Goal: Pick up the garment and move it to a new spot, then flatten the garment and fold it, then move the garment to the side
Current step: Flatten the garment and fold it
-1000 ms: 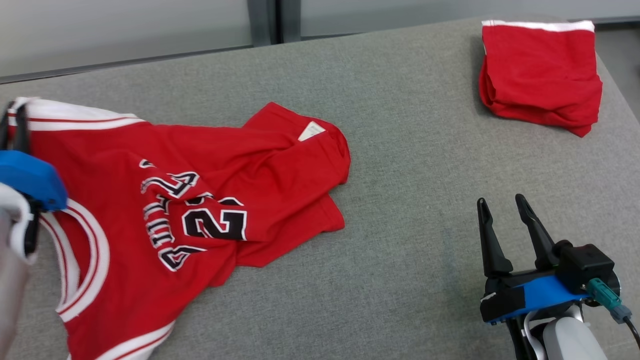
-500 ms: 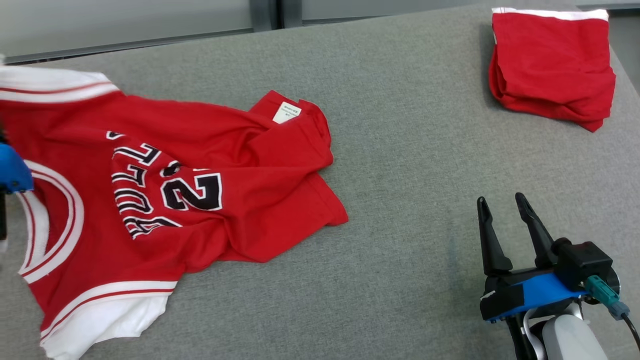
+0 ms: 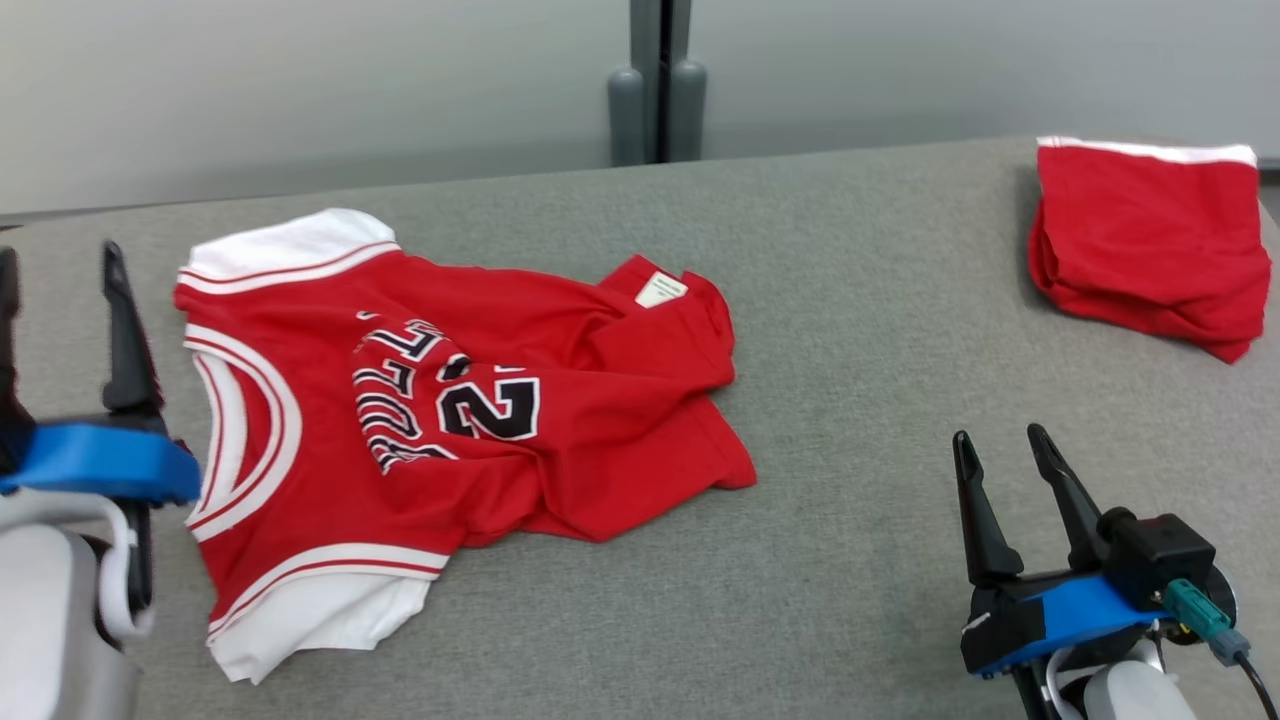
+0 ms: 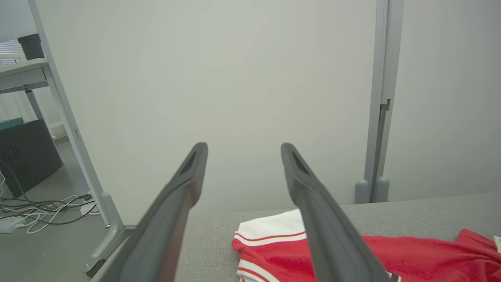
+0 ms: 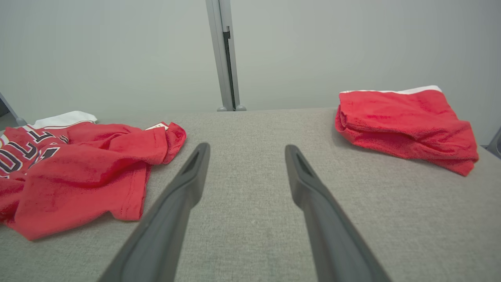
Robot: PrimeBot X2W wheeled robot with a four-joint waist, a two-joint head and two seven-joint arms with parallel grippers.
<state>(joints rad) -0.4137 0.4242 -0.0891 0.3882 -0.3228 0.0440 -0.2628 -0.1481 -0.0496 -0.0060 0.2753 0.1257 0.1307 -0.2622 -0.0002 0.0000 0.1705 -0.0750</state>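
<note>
The garment is a red basketball jersey with white trim and black lettering, lying crumpled on the grey table at left of centre. Its white shoulder strap and red body also show low in the left wrist view, and its rumpled hem sits at the left of the right wrist view. My left gripper stands open just left of the jersey's neck, with nothing between its fingers. Near the table's front right, my right gripper is open and empty, well apart from the jersey.
A folded red garment with a white band lies at the back right of the grey table, and also appears in the right wrist view. A grey wall with a post runs behind. Left of the table are a desk frame and cables.
My left gripper has opened and let go of the jersey, which now lies spread on the table. The head camera has tilted up and shifted. The right gripper has moved slightly.
</note>
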